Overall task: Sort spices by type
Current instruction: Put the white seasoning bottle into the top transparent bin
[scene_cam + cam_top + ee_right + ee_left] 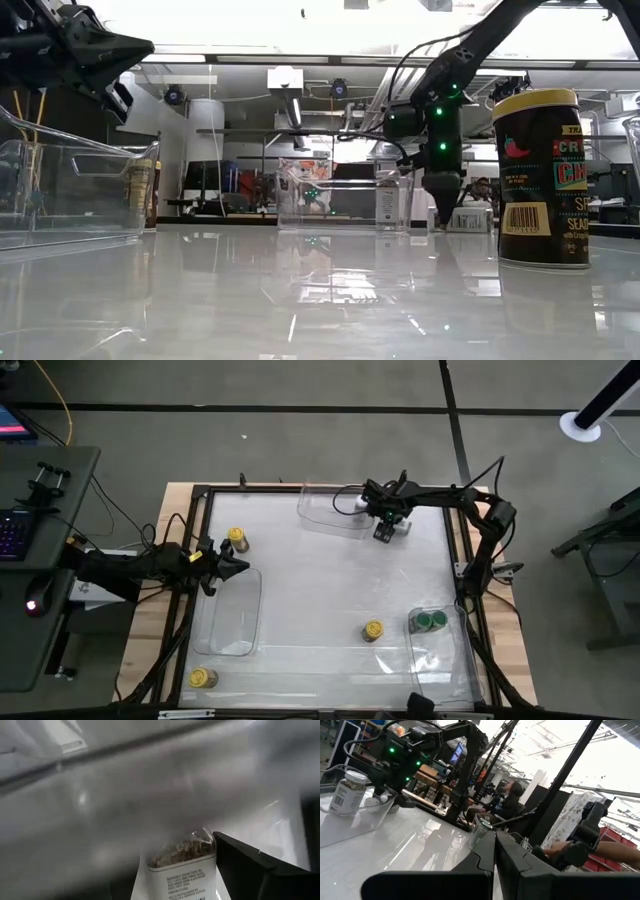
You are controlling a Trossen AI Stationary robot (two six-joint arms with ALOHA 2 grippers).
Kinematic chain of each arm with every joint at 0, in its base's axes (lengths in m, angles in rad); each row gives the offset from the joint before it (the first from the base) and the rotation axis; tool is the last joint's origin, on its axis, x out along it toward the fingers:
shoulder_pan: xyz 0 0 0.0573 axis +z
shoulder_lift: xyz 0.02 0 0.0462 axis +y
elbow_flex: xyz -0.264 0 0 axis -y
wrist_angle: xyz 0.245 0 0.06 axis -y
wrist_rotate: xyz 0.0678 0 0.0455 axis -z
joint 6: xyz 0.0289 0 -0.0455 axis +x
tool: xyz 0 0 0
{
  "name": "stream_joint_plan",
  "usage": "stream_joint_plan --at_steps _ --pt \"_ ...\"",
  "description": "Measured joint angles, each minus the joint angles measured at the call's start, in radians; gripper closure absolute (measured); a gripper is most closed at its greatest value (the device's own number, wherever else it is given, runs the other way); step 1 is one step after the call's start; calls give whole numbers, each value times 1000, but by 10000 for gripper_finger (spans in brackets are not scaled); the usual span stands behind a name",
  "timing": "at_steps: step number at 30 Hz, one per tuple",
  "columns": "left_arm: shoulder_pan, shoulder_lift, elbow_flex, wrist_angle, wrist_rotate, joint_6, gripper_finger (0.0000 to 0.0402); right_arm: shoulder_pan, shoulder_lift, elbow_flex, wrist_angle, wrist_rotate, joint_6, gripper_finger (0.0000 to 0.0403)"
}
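My right gripper (pixel 386 532) points down at the table's far side, just outside the far clear bin (pixel 335 512). It is open around a white-lidded spice jar of seeds (pixel 182 870) that lies on its side on the table (pixel 466 217). A second white-lidded jar (pixel 345 503) stands in that bin and also shows in the left wrist view (pixel 347 792). Yellow-lidded jars stand at the far left (pixel 237 538), near middle (pixel 372 630) and near left (pixel 203 678). Two green-lidded jars (pixel 432 622) stand in the right bin. My left gripper (pixel 238 568) is shut and empty, raised over the left bin (pixel 228 615). My right gripper comes at the seed jar from above, one finger on each side of it. One finger (pixel 250 865) lies right beside the jar's label side (pixel 207 870); whether it touches I cannot tell. The jar lies on its side on the table.
Three clear bins: left, far middle and near right (pixel 440 650). The near-middle yellow jar looms close in the low view (pixel 540 180). Open tabletop lies in the middle (pixel 330 580). A person sits beyond the table (pixel 512 800).
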Motion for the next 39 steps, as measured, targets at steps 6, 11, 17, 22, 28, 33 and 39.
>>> stream_joint_plan --at_steps 6,11,17,22,28,33,39 --pt "0 0 0 0 0 0 401 2 1 -5 -22 14 -21 163" --pt "0 0 0 0 0 0 401 2 1 -5 -21 14 -23 190" --pt "0 0 0 0 0 0 401 2 2 9 -43 13 -25 203" --pt "0 0 0 0 0 0 401 -1 -7 56 -121 29 -28 203" --pt "0 0 0 0 0 0 401 -16 -74 78 -221 28 -5 203" --pt "0 0 0 0 0 0 401 -33 -191 10 -228 -66 80 204" --pt "0 0 0 0 0 0 401 16 -470 -223 -28 -184 218 204"
